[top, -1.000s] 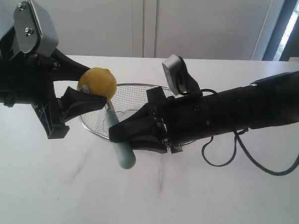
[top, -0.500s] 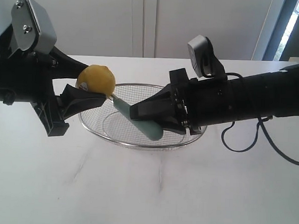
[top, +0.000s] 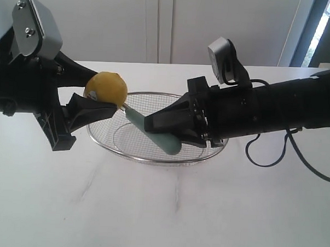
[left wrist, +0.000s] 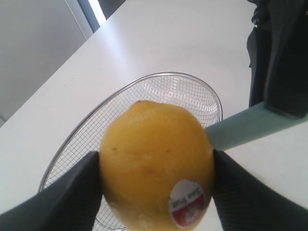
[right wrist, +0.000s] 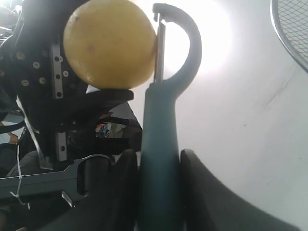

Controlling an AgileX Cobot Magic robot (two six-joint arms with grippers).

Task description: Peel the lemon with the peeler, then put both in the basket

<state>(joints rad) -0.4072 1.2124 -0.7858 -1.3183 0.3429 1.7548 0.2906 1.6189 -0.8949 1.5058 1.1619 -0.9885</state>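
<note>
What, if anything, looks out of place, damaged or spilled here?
Nothing stands out. The lemon looks intact in the left jaws, the peeler blade lies against it, and the basket stands level.

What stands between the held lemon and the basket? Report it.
Only the peeler: the right hand holds it slanting over the basket, blade against the lemon in the left hand. The lemon hangs above the basket's edge; the mesh below looks bare.
</note>
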